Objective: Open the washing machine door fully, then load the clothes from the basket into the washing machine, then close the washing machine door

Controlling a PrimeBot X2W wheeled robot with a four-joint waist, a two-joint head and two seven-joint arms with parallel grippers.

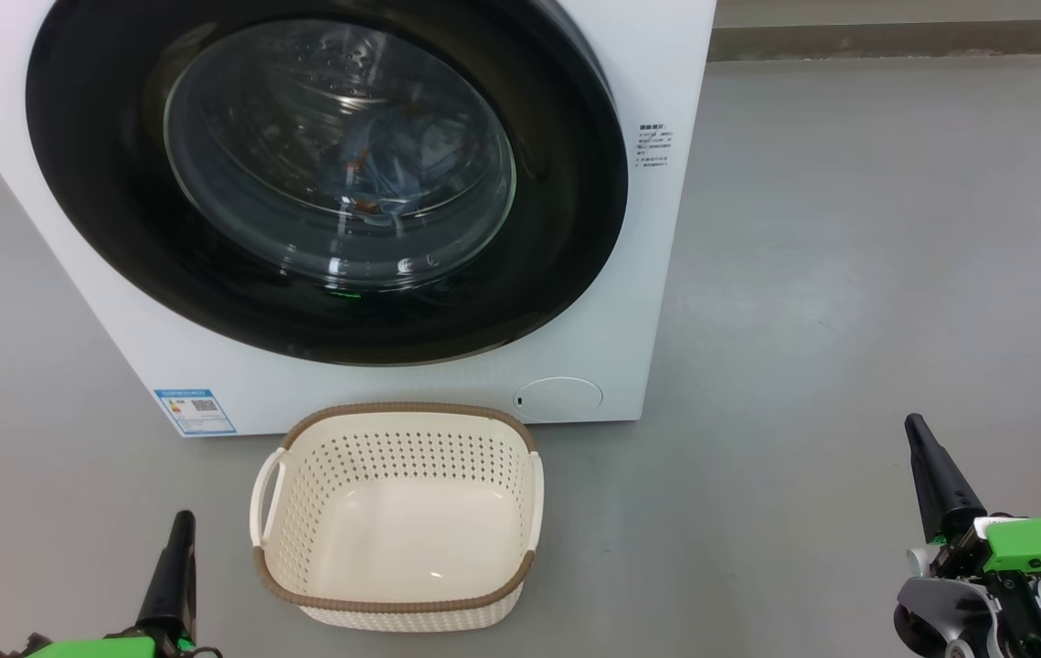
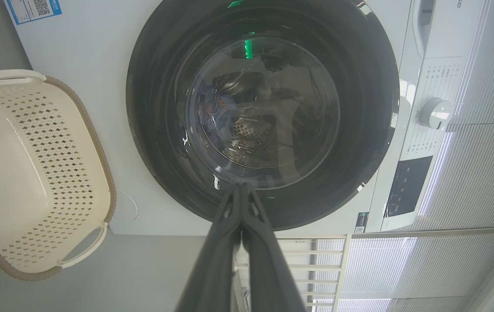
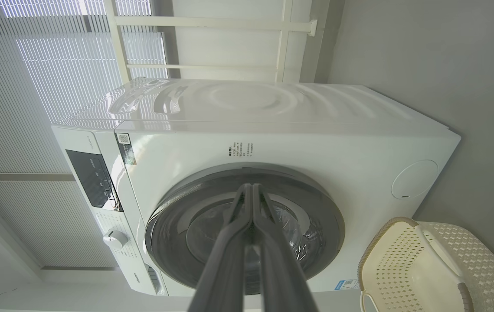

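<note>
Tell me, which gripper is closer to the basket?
Left. The left gripper is a little left of the basket; the right gripper is far off to its right.

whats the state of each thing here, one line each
round black-rimmed glass washing machine door: closed
white front-loading washing machine: holds clothes in its drum
light blue printed clothes: inside the drum, behind the glass
cream perforated plastic basket: empty, upright on the floor
left gripper: shut, holding nothing
right gripper: shut, holding nothing

Closed door, clothes inside, empty basket
</note>
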